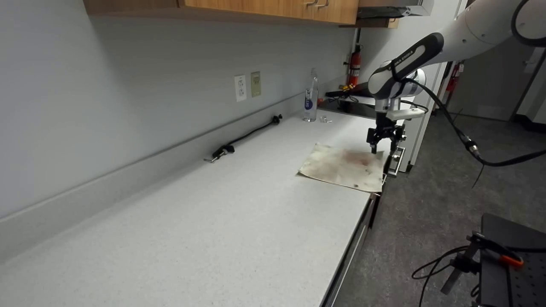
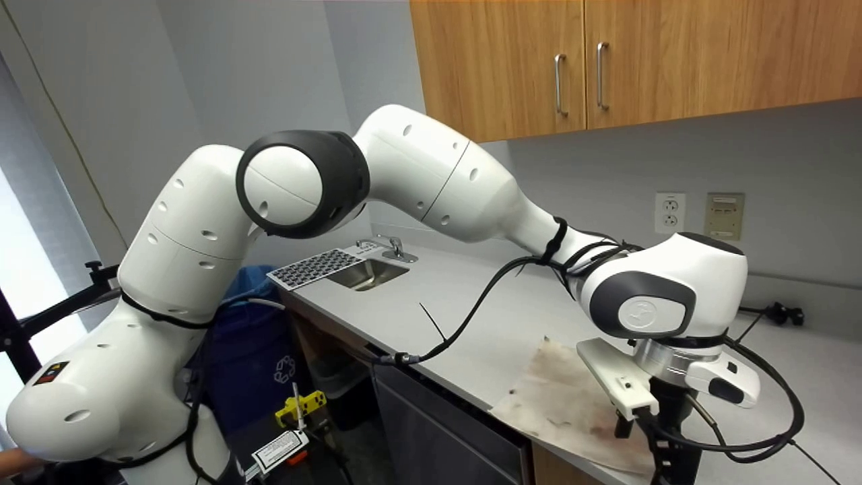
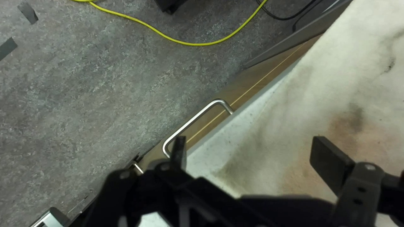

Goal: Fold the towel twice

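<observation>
Sharing the pale counter (image 1: pixel 204 238) with the stained cream towel (image 1: pixel 337 168) are a clear bottle (image 1: pixel 311 98), a small clear object (image 1: pixel 325 120) just beside its foot, and a black rod (image 1: pixel 251 133) lying along the backsplash (image 1: pixel 170 164). All of these sit toward the wall, apart from the towel. A bent metal handle (image 3: pixel 195 123) juts from the wooden front below the counter, near one finger (image 3: pixel 179 151) of the gripper (image 1: pixel 384 150). In an exterior view the big white arm (image 2: pixel 431 175) reaches across the scene, its wrist end hiding part of the towel.

By count: one towel, one bottle, one rod, one white outlet (image 1: pixel 240 88) beside one beige wall plate (image 1: pixel 256 84), two cabinet handles (image 2: pixel 557 84), one sink (image 2: pixel 363 276) with one faucet (image 2: pixel 397 252).

The towel lies spread nearly flat, one corner reaching the counter's front edge. Over the side by that edge hangs the gripper, its two fingers wide apart and holding nothing, one above the towel. From where I stand, I can't quite tell whether a tip touches the fabric.
</observation>
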Robot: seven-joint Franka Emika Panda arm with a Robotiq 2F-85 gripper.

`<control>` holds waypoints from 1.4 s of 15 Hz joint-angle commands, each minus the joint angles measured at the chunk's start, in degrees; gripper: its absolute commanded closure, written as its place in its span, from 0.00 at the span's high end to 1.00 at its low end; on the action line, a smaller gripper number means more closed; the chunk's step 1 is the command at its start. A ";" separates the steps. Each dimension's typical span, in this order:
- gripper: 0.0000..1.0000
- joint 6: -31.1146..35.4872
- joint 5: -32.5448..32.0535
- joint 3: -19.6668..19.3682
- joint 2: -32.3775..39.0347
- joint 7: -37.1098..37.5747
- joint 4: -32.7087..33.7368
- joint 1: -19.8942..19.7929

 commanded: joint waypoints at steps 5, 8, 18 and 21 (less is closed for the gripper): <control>1.00 1.43 1.39 1.22 4.70 2.61 5.71 -0.96; 1.00 1.42 1.77 1.41 5.49 3.29 6.42 -1.37; 0.23 1.63 1.81 1.42 5.72 4.27 7.33 -1.56; 0.01 2.57 1.20 1.01 4.94 4.44 6.66 -1.09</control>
